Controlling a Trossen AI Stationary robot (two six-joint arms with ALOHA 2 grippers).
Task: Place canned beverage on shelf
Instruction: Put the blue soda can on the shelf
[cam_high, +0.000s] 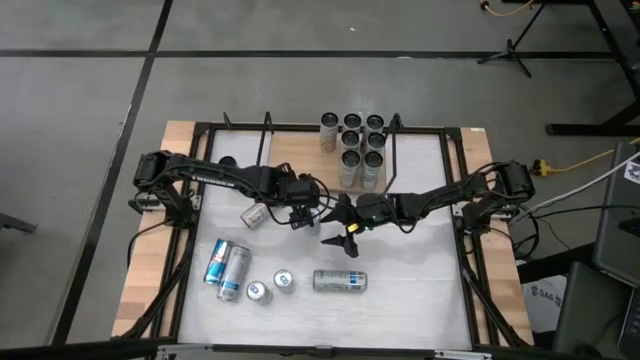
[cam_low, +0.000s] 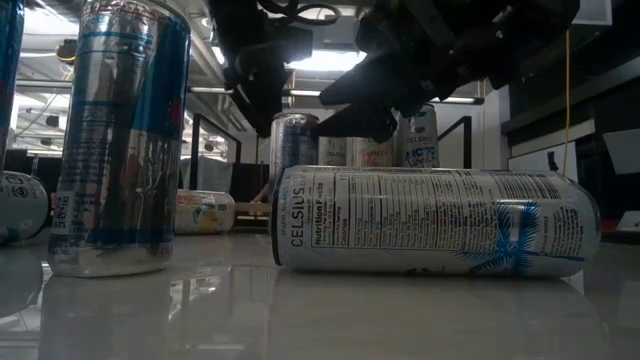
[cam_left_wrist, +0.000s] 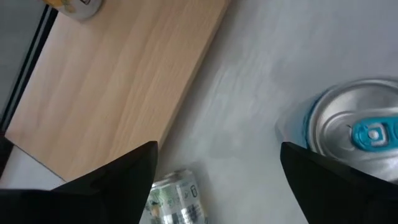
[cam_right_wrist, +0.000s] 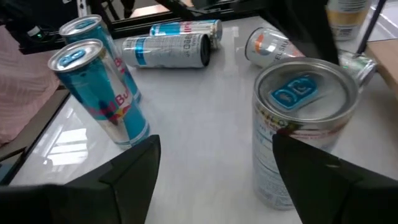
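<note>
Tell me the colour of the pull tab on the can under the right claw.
Blue, on a silver can; right wrist view.

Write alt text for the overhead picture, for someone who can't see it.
Seen from above, two dark robot arms meet over a white table, the left gripper and right gripper both open and empty. Seven cans stand clustered on a small wooden shelf at the far edge. At least eight more cans are scattered on the tabletop, some upright, some lying down.
</note>
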